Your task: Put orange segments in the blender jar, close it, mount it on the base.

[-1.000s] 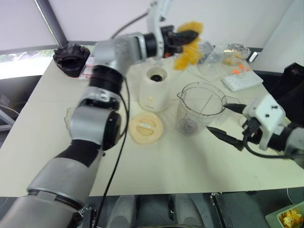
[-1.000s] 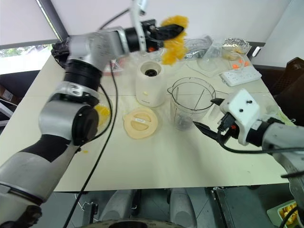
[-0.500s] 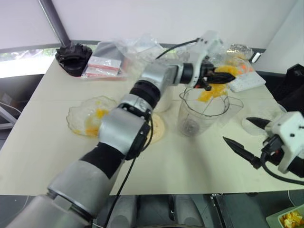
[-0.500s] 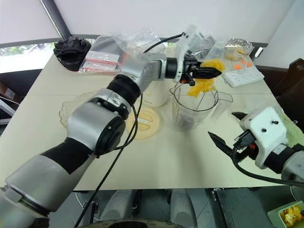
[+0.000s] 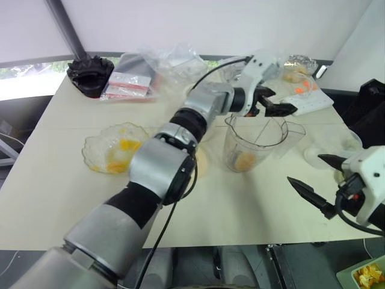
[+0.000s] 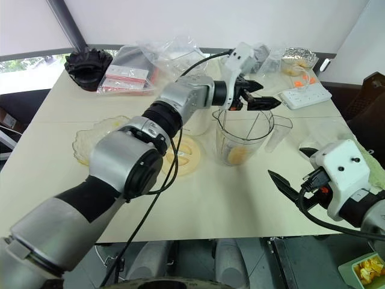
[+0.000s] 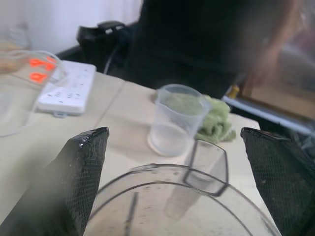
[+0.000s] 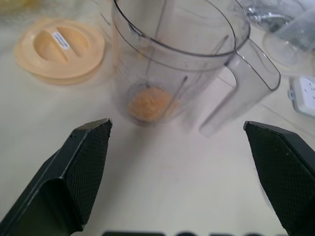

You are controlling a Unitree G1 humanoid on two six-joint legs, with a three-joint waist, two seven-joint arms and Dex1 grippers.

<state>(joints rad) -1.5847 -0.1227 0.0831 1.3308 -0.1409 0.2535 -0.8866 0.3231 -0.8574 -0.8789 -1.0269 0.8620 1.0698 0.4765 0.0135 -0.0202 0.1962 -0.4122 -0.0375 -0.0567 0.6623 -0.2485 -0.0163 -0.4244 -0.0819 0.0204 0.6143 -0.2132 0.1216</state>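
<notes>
Right wrist view: orange segments (image 8: 149,103) lie at bottom of blender jar (image 8: 177,59), upright on table (image 8: 147,187).
Lid (image 8: 59,49): flat beside jar, on its left-arm side; adding more segments from the bowl looks next.
Left hand (image 6: 257,95): fingers wide, empty, just over jar rim; nearer lid, you'd use it.
Right hand (image 6: 295,174): wide, empty, low right of jar.
Base (image 6: 201,120): behind left arm.

No legible text. Small white sticker on the flat round cream plastic lid (image 8: 59,50) carries dark print, too small to read. Red-and-white packets in clear bags (image 6: 125,77): print unreadable.
</notes>
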